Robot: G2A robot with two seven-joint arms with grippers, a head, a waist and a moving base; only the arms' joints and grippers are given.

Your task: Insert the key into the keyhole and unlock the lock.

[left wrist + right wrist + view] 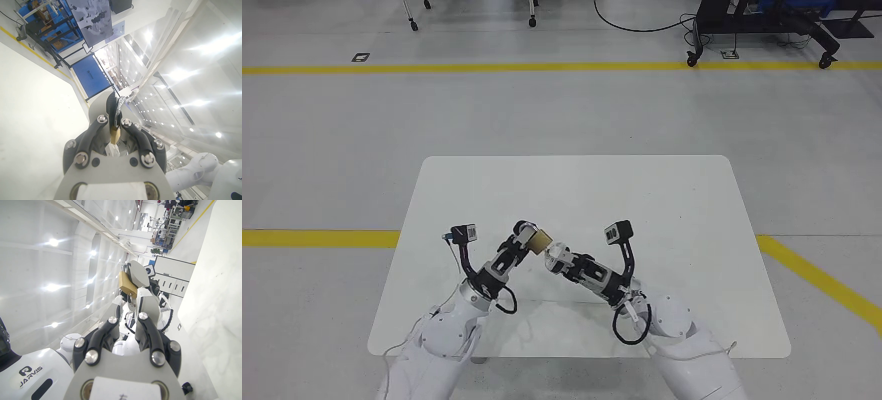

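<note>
Above the white table (662, 190), the left gripper (115, 113) was clamped on the small brass padlock (125, 283). The silver key (131, 301) seemingly sat in its keyhole. The right gripper (130, 298) was not holding it. The unlocking turn apparently remained.

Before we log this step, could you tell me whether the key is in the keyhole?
In: the right wrist view shows the key lodged in the keyhole of the padlock, between the right pincer's open fingers.

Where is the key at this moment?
In the right wrist view, the key sits between the right gripper's open fingers, its tip at the bottom of the brass lock that the left gripper holds above the table.
</note>
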